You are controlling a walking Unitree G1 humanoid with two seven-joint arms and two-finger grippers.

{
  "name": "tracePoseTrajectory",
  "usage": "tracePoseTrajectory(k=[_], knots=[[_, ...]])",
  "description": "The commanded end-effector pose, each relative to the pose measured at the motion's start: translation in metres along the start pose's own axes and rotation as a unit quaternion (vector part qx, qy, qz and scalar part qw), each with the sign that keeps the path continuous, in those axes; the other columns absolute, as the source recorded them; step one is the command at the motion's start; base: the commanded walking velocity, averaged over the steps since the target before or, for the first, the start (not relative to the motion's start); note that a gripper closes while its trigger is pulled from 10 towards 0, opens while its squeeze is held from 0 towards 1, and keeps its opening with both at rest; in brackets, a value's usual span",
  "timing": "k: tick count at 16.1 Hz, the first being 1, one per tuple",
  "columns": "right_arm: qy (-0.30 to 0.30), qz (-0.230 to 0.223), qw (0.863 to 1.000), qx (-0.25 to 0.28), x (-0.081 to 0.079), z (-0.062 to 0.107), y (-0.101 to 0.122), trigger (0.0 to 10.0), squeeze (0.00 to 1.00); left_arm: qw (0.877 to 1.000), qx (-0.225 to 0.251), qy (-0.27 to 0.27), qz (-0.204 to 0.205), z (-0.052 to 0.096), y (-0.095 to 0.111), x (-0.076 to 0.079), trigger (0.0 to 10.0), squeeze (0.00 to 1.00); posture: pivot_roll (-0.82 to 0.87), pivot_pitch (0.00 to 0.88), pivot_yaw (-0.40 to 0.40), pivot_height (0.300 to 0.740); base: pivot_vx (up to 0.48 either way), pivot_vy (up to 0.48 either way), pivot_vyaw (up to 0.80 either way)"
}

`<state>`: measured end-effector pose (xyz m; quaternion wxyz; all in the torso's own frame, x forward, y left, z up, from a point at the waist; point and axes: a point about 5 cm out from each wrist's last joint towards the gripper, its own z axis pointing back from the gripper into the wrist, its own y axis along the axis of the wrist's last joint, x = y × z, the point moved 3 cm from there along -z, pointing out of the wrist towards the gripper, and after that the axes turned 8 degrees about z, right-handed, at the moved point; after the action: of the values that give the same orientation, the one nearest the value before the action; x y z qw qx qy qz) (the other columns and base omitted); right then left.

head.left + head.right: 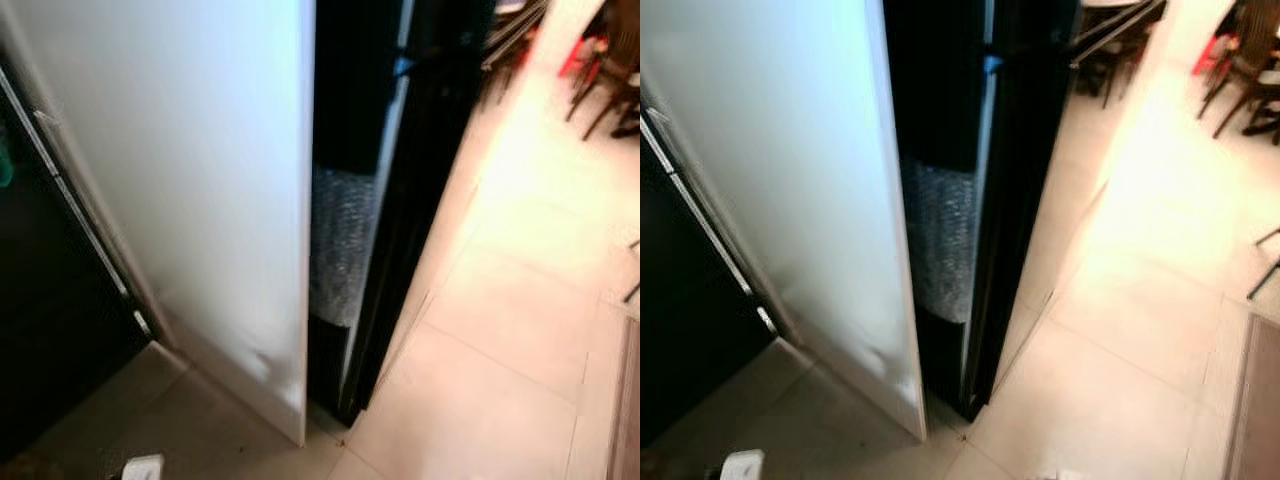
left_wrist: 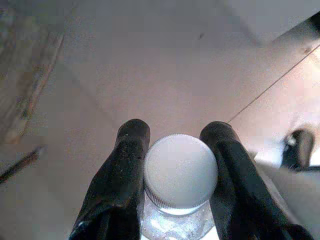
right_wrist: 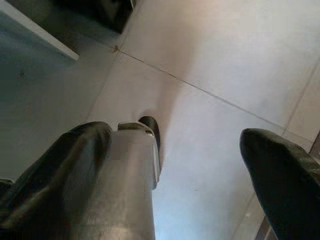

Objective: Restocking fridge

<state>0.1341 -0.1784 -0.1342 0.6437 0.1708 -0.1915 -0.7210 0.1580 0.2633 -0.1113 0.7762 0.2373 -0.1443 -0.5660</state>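
Downward, left pincer clamps bottle | right pincer spread

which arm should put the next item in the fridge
Left, probably. The left gripper is shut on a white-capped bottle, ready to load. The right gripper is open and empty above the floor tiles, so it is better suited to handling the white fridge door.
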Motion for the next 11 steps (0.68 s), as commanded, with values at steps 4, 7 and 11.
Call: tracePoseTrajectory(k=[4,7,11], knots=[[-0.017,-0.019,1.000,0.015,0.004,0.002,-0.004,10.0,0.00,1.000,-0.007,-0.012,0.001,0.000,-0.009,0.012,10.0,0.00,-0.06,0.000,0.016,0.740,0.000,0.000,0.00],[-0.042,-0.018,0.998,0.049,0.008,0.005,0.001,10.0,0.00,1.000,-0.008,-0.016,-0.008,0.000,-0.010,0.017,10.0,0.00,-0.06,0.000,0.017,0.740,0.000,0.000,0.00],[-0.077,-0.040,0.980,0.179,0.027,0.008,0.053,10.0,0.00,1.000,-0.007,-0.015,-0.018,0.000,-0.009,0.011,10.0,0.00,-0.08,0.000,0.022,0.740,0.000,0.000,0.00]])
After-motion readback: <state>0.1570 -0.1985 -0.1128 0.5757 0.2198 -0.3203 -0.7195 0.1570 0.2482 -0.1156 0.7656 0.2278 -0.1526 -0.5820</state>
